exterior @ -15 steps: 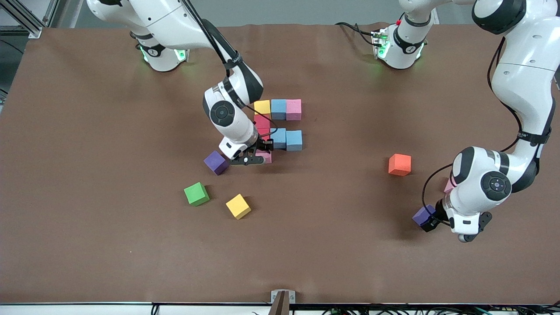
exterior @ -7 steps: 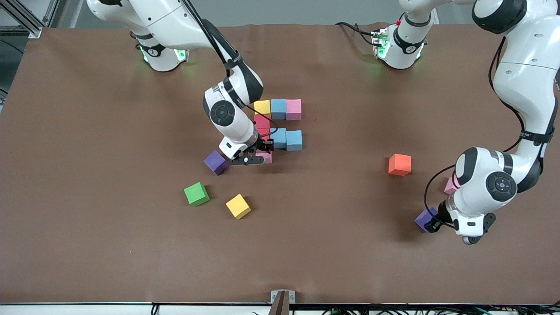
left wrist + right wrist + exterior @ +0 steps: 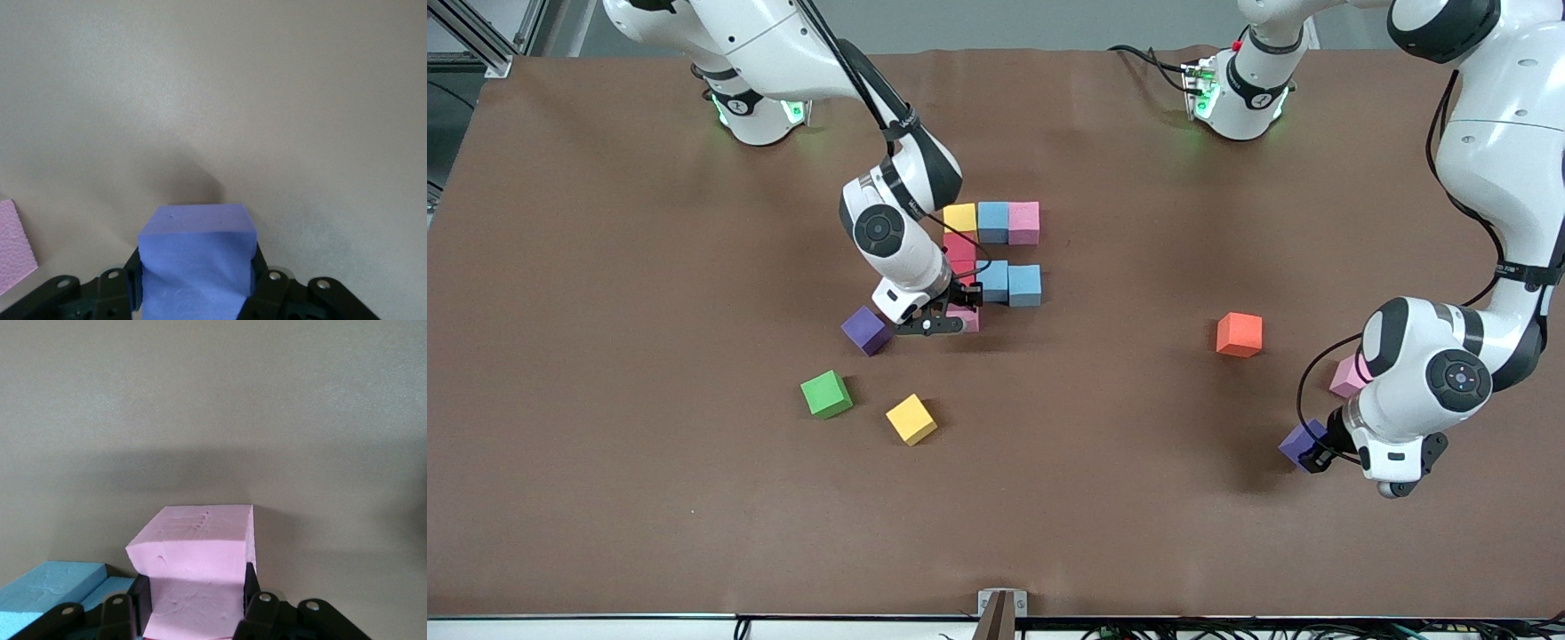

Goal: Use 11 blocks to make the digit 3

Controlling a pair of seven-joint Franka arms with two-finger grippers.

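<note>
Right hand (image 3: 959,313) grips a pink block (image 3: 197,577), seating it in the column; left hand (image 3: 1319,447) clamps a purple block (image 3: 197,263) for supply.

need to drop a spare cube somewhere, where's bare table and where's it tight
Bare brown table runs between the orange foam cube and the loose yellow foam cube, right down to the camera edge. It is crowded around the part-built cube figure, where the right gripper holds a pink foam cube.

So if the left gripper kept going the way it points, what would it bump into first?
Probably just the brown table. The left gripper is shut on a purple foam cube, and its wrist view shows only bare table ahead, though depth is unclear.
</note>
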